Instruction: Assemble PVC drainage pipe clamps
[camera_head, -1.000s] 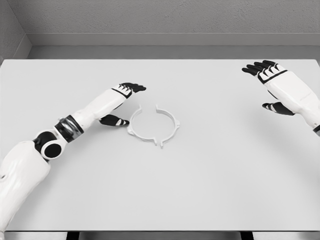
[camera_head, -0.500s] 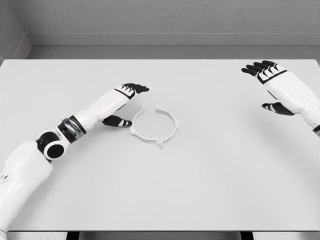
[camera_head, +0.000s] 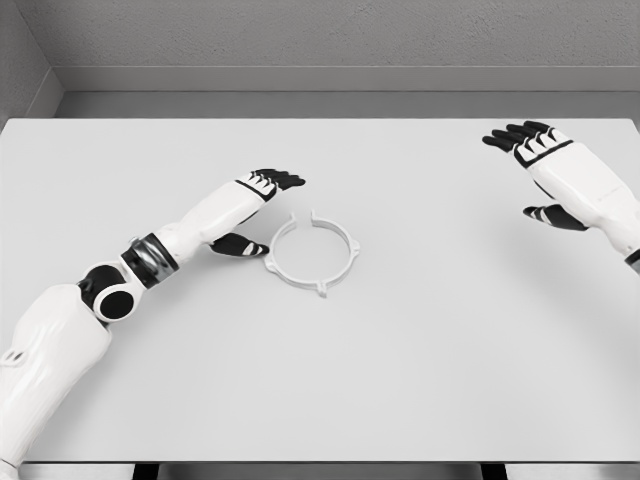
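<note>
Clamp ring (camera_head: 311, 252) lies mid-table (camera_head: 420, 360), nearly closed, left hand (camera_head: 250, 205) spread just beside its left half, right hand (camera_head: 548, 170) open well apart; next, probably press the halves together.

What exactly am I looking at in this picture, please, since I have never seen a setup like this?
This is a simulator's render, seen from a camera on a humanoid robot's head, looking down at a plain white table. The two white arms end in five-finger hands with black fingers. The left hand reaches in beside a white plastic ring-shaped pipe clamp lying flat on the table, its thumb close to the ring's left edge. The right hand shows at the far right, open. Neither hand holds anything.
</note>
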